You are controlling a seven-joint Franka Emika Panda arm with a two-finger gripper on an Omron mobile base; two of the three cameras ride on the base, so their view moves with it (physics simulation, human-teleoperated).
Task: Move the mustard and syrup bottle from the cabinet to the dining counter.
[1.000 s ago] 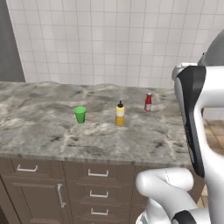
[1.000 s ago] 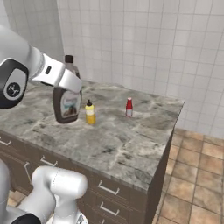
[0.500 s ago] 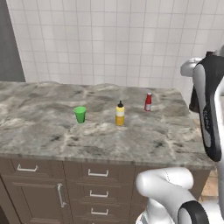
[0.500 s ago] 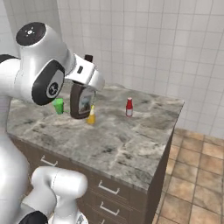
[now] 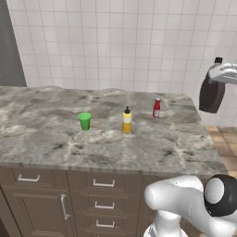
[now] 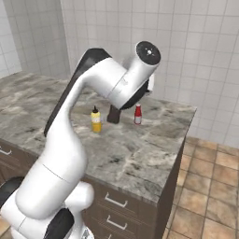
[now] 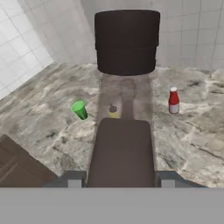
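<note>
My gripper (image 5: pixel 223 73) is shut on the syrup bottle (image 5: pixel 211 95), a dark brown bottle hanging in the air short of the right end of the dining counter (image 5: pixel 51 139). In the hand view the syrup bottle (image 7: pixel 124 148) runs up between my fingers, dark cap on top. My arm hides most of the syrup bottle (image 6: pixel 113 114) in the right base view. The mustard (image 5: pixel 127 120), a small yellow squeeze bottle, stands upright mid-counter. The mustard (image 6: pixel 96 120) is also plain from the right, and the mustard (image 7: pixel 113 111) peeks out behind the held bottle. The cabinet is out of view.
A green cup (image 5: pixel 84 121) stands left of the mustard and a small red bottle (image 5: pixel 157 108) right of it, near the tiled back wall. Dark drawers (image 5: pixel 104 208) with silver handles sit under the stone top. Orange floor tiles (image 6: pixel 210 186) lie beyond the counter's right end.
The arm has swung to the right along the counter with the syrup bottle in its grip, only a short way. The things on the counter have not moved.
</note>
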